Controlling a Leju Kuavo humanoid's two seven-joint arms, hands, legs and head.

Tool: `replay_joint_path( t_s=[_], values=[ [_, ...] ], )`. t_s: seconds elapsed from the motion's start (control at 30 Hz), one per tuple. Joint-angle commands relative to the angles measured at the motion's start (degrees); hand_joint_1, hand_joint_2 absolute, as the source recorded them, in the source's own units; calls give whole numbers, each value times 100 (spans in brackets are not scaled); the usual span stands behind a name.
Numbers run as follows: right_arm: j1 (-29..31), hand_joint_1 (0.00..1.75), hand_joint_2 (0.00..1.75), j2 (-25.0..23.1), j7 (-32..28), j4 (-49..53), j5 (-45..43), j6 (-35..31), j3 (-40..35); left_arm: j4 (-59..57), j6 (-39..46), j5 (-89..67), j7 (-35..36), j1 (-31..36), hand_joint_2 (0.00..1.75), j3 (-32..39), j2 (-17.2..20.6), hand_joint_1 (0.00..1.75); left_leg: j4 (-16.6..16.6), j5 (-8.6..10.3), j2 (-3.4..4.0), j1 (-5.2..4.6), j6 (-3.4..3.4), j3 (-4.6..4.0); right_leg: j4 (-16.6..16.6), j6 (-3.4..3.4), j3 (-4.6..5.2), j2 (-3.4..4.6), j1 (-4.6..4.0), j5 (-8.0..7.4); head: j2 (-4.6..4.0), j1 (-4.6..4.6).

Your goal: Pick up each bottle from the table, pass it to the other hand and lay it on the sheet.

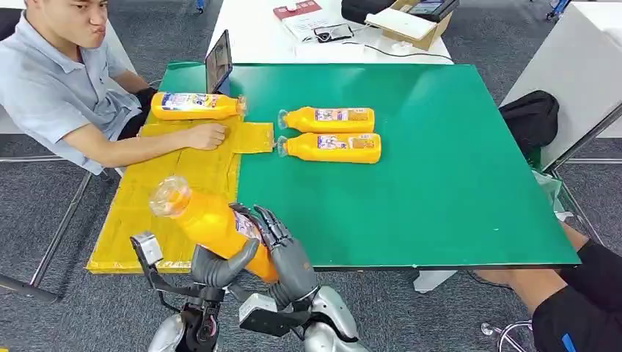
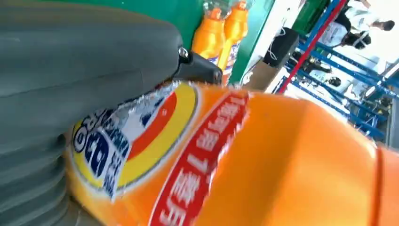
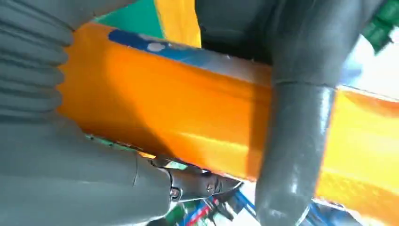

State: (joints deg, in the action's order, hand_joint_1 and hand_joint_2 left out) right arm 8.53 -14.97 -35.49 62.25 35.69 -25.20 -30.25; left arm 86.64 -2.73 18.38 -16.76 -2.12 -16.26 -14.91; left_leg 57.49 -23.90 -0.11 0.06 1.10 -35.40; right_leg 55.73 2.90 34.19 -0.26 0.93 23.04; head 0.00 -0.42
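Observation:
An orange bottle (image 1: 207,220) (image 2: 282,165) (image 3: 188,108) with a clear cap is tilted in the air over the table's near edge, cap towards the yellow sheet (image 1: 147,213). My left hand (image 1: 220,268) (image 2: 70,70) grips its lower end from below. My right hand (image 1: 287,257) (image 3: 56,169) rests its open fingers against the same end from the right. Two more orange bottles (image 1: 330,119) (image 1: 334,147) lie side by side on the green table (image 1: 440,183). A fourth bottle (image 1: 194,105) lies at the sheet's far end.
A person in a grey shirt (image 1: 51,88) sits at the left with a forearm and hand (image 1: 205,136) resting on the sheet. A tablet (image 1: 218,62) stands at the table's far edge. A black bag (image 1: 532,117) sits to the right, and someone's leg (image 1: 579,293) is near the right corner.

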Motion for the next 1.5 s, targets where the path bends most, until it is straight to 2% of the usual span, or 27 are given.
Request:
replay_joint_path(
  t_s=[0.03, 0.1, 0.27, 0.33, 0.47, 0.53, 0.67, 0.73, 0.8, 0.87, 0.97, 1.07, 1.23, 1.33, 1.4, 1.43, 1.47, 1.5],
  values=[
    [-92, 0, 0, 81, -95, 228, 21, -64, -385, -394, 78, 36, 50, 362, 175, 102, 11, 175, -3, -6, -5, 3, -6, 20, -2, -10, -22, -4, -4, 8, 0, 2],
    [-134, 0, 0, 136, -423, 599, 28, -438, -598, -581, 370, 52, 75, 463, 175, 162, -46, 175, -3, -7, -6, 4, -6, 21, -3, -11, -22, -4, -4, 9, 0, 0],
    [-113, 0, 0, 228, -204, 1342, 191, -949, -1048, -1115, 689, 51, -18, 850, 175, 421, -111, 175, -1, -5, -7, 2, -5, 13, 1, -9, -14, -7, -3, 8, 0, 2],
    [-76, 0, 0, 244, -309, 1510, 58, -1175, -1082, -1257, 1526, -897, -326, 1090, 175, 417, -50, 175, -4, -6, -1, 0, -5, 19, -1, -9, -19, 0, -1, 7, 0, 7],
    [22, 0, 0, 296, -377, 1614, -223, -1136, -952, -1953, 2375, -3355, -115, 1731, 175, 499, 387, 175, -3, 3, -19, 3, -7, 10, 1, -10, -11, -21, -3, 4, 0, 2],
    [4, 0, 0, 294, -433, 1633, -251, -1063, -830, -2160, 2105, -3671, -182, 1870, 175, 936, 352, 175, -8, 4, -23, 4, -11, 24, -3, -15, -25, -22, -4, 5, 0, 4],
    [-12, 0, 0, 288, -445, 1614, -250, -1054, -837, -2110, 2065, -3742, -213, 1809, 175, 978, 280, 175, -6, 5, -7, 0, -9, 14, -1, -7, -16, -6, -1, 0, 0, 2],
    [-16, 0, 0, 283, -446, 1610, -248, -1054, -844, -2087, 2059, -3768, -216, 1786, 175, 982, 257, 175, -6, -6, -2, 6, -13, 36, -4, -15, -36, -1, -7, 9, 0, 2],
    [-10, 0, 0, 283, -451, 1634, -307, -1046, -801, -2405, 2360, -4625, 228, 1997, 175, 842, 470, 175, -4, 1, -8, 2, -9, 18, -1, -7, -19, -7, -2, 4, 0, 2],
    [-4, 0, 0, 303, -451, 1696, -425, -945, -693, -3172, 2443, -5512, 538, 2504, 175, 971, 764, 175, -2, -9, -11, 8, -14, 37, -1, -16, -41, -11, -8, 15, 0, 2],
    [-49, 0, 0, 305, -451, 1768, -561, -793, -545, -4232, 2519, -6264, 702, 3140, 175, 1187, 1047, 175, -5, 1, -10, 5, -14, 27, -2, -14, -29, -9, -5, 5, 0, 2],
    [-81, 0, 0, 361, -451, 1816, -657, -634, -527, -5332, 2798, -7640, 960, 3765, 175, 1163, 1425, 175, -7, 8, -15, 8, -19, 28, 0, -20, -29, -14, -8, 1, 0, 4],
    [-38, 0, 0, 418, -451, 1759, -897, -499, -575, -6341, 2122, -8812, 1577, 4291, 175, 985, 1740, 175, -1, 11, -3, 13, -26, 24, 4, -33, -17, -10, -18, -7, 0, 4],
    [27, 0, 0, 426, -451, 1674, -1038, -434, -610, -6677, 1755, -9347, 1975, 4408, 175, 767, 1899, 175, -4, 13, 16, 16, -25, 28, 4, -31, -21, 8, -19, -8, 0, 0],
    [37, 0, 0, 423, -451, 1648, -1073, -430, -619, -6713, 1690, -9299, 1952, 4390, 175, 840, 1909, 171, -2, 17, 18, 16, -23, 16, 4, -27, -9, 5, -18, -11, 0, 0],
    [36, 0, 0, 415, -451, 1600, -1097, -433, -614, -6715, 1701, -9244, 1930, 4352, 175, 912, 1901, 157, -3, 18, 18, 15, -22, 13, 4, -26, -6, 5, -17, -12, 0, 2],
    [30, 0, 0, 416, -451, 1589, -1103, -426, -616, -6719, 1707, -9243, 1924, 4332, 175, 913, 1894, 98, -3, 18, 20, 15, -21, 13, 3, -26, -6, 9, -17, -13, 0, 2],
    [40, 0, 0, 417, -451, 1555, -1149, -412, -632, -6681, 1729, -9226, 1818, 4276, 175, 943, 1869, 21, -6, 14, 21, 14, -23, 27, 2, -28, -19, 11, -16, -10, 0, 2]
  ],
)
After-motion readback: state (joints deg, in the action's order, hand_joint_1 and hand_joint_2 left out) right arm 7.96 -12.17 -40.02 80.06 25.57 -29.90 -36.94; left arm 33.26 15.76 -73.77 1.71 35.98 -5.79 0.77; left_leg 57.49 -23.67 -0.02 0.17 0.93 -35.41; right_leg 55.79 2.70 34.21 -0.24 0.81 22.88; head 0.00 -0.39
